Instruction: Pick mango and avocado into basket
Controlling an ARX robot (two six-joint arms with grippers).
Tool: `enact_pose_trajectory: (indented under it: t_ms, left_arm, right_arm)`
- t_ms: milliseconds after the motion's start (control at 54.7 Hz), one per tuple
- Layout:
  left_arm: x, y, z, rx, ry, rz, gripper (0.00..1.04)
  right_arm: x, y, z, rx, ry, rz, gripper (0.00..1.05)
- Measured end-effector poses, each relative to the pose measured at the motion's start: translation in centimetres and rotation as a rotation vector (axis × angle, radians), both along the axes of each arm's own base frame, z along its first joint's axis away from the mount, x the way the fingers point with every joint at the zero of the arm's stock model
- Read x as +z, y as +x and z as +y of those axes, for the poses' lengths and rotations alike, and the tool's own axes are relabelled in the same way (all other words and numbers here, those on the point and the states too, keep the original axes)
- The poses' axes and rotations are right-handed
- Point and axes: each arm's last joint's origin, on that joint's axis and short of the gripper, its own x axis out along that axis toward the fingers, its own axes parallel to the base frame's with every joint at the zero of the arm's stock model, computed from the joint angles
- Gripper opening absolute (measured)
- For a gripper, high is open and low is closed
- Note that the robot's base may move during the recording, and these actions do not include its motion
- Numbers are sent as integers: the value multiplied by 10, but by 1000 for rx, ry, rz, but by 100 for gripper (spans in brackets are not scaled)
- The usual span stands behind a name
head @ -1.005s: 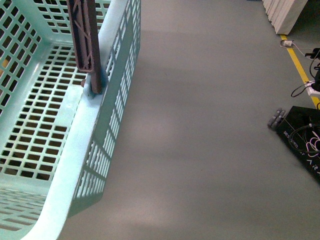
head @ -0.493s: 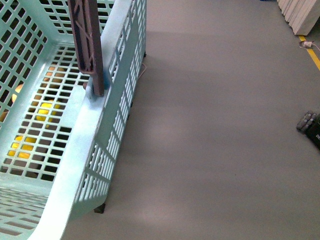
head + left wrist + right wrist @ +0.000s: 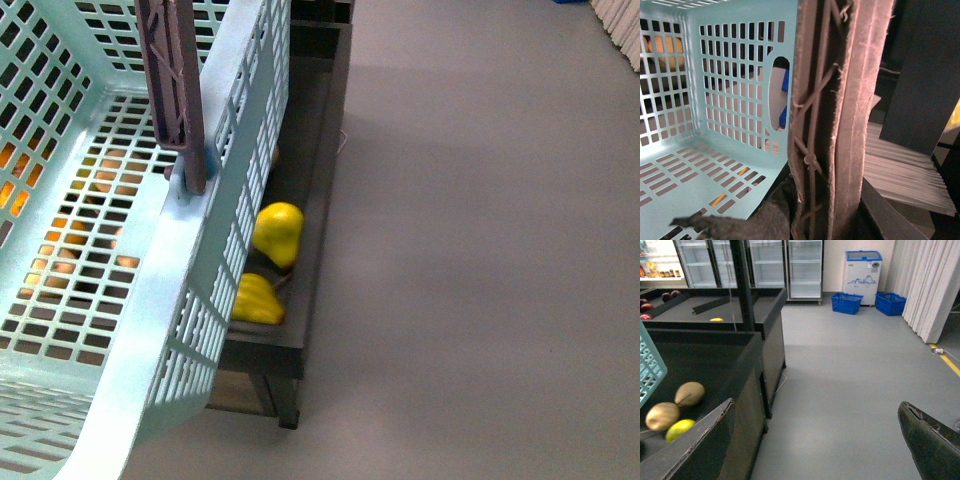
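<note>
**Basket** (image 3: 165, 290): light teal, slotted plastic; fills the left of the front view, raised over a dark display counter (image 3: 322, 150). Orange and yellow fruit shows through its floor slots. No fruit is visible inside it.

**Handle** (image 3: 175, 90): brown, ribbed, standing upright from the basket's right rim.

**Left pincer** (image 3: 825, 217): clamped on the handle, which runs between its dark fingers (image 3: 765, 222) in the left wrist view.

**Right pincer** (image 3: 816, 405): jaws wide apart, nothing between them, hanging over the grey floor (image 3: 850, 370) beside the counter.

**Yellow fruits** (image 3: 277, 232): two, lying in the counter's tray just beside the basket's outer wall, a small gap between them. Whether either is the mango cannot be told.

**Brown fruits** (image 3: 689, 392): two, in the counter with a yellow-green fruit (image 3: 680, 427), near the basket's corner.

**Background**: glass-door refrigerators (image 3: 767, 265), white chest freezer (image 3: 863, 270), two blue baskets (image 3: 847, 302), white curtain (image 3: 925, 285).
</note>
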Motion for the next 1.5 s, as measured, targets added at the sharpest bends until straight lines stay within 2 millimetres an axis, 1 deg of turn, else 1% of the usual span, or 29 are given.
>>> enact_pose_trajectory:
  t_ms: [1498]
  left_arm:
    - [0,0,0,3,2,0,19]
  right_arm:
    - [0,0,0,-1,0,0,96]
